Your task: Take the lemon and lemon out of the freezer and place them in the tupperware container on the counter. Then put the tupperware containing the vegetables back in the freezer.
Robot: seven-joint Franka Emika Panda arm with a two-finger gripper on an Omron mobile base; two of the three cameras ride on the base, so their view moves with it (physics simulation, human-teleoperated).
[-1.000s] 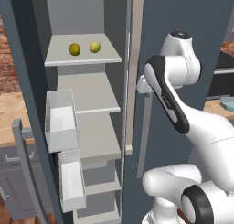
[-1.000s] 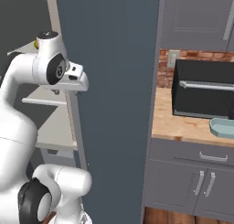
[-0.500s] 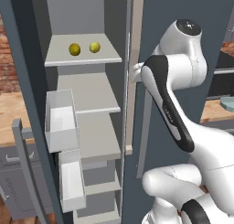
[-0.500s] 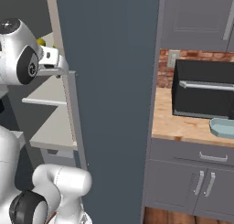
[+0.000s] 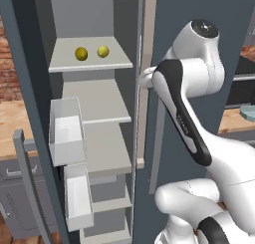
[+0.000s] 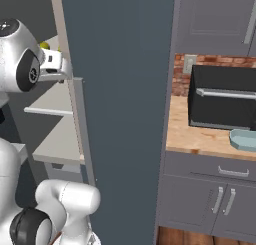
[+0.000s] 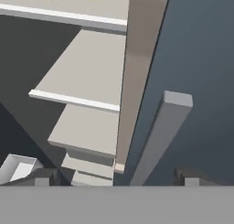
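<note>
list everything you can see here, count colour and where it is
lemons: two, yellow, one duller olive, side by side on the upper freezer shelf
freezer: one, dark slate-grey, door open, pale grey shelves
door bins: two, white, on the open door at left
freezer handles: two, long grey bars, one on the open door at left, one near the hand
tupperware container: one, pale blue-grey, on the counter in front of the microwave
counter: one, light tan wood, over grey cabinets
microwave: one, black, on the counter
brick wall: red-brown, behind the counter
gripper: one, dark fingertips, open, by the handle
</note>
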